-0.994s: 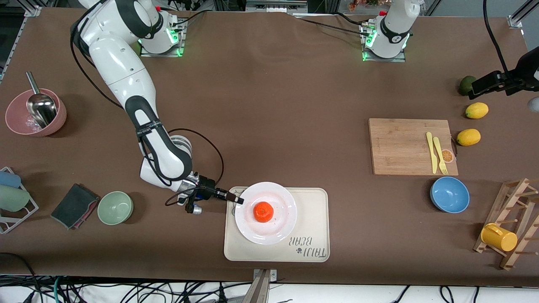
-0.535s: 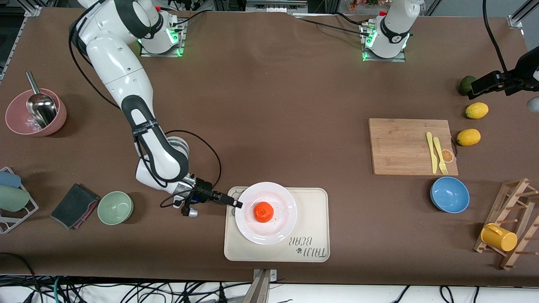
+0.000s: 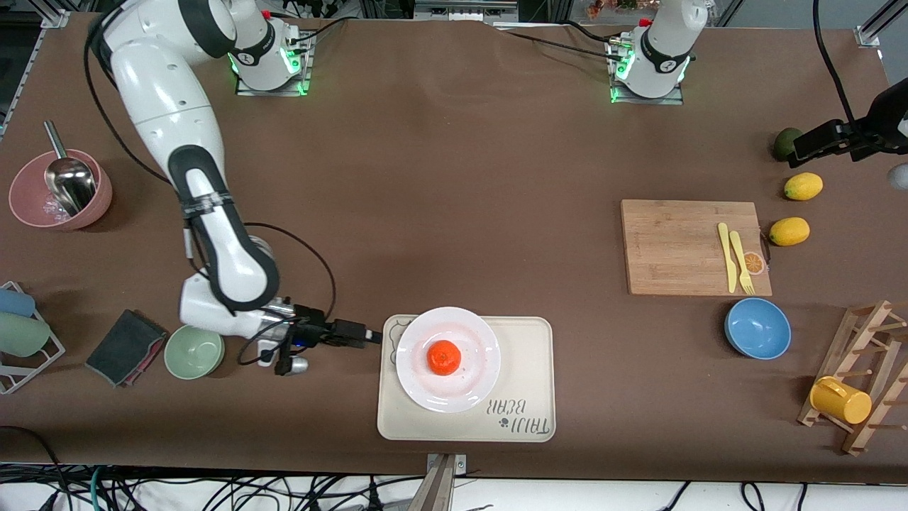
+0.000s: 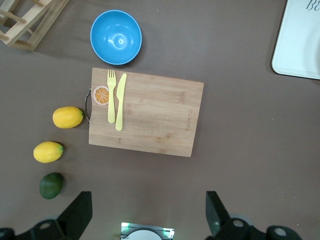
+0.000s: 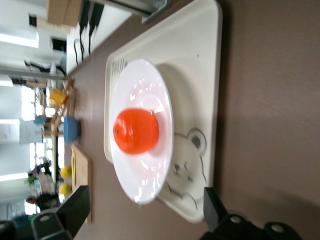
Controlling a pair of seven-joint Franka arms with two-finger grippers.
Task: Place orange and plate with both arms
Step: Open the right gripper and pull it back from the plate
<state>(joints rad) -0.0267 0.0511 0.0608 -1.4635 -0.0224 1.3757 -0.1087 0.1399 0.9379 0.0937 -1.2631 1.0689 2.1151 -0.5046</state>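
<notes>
The orange [image 3: 444, 357] sits in the middle of the white plate [image 3: 474, 387], which rests on the cream bear-print tray [image 3: 528, 369]. My right gripper [image 3: 372, 335] stands open just off the tray's edge toward the right arm's end, apart from the plate, with nothing between its fingers. Its wrist view looks across at the orange [image 5: 136, 131] on the plate [image 5: 145, 185], the right gripper [image 5: 146, 200] empty. My left gripper [image 3: 796, 150] waits open over the table by the dark green fruit; the left gripper [image 4: 148, 200] holds nothing.
A wooden cutting board [image 3: 681, 247] with a yellow fork and knife, a blue bowl [image 3: 757, 328], two lemons [image 3: 803, 186] and a wooden rack with a yellow cup [image 3: 840, 399] lie toward the left arm's end. A green bowl [image 3: 194, 350], dark cloth [image 3: 126, 347] and pink bowl [image 3: 32, 206] lie toward the right arm's end.
My right gripper has opened off the plate's rim and drawn back toward the right arm's end of the table. Plate, orange and left arm have not moved.
</notes>
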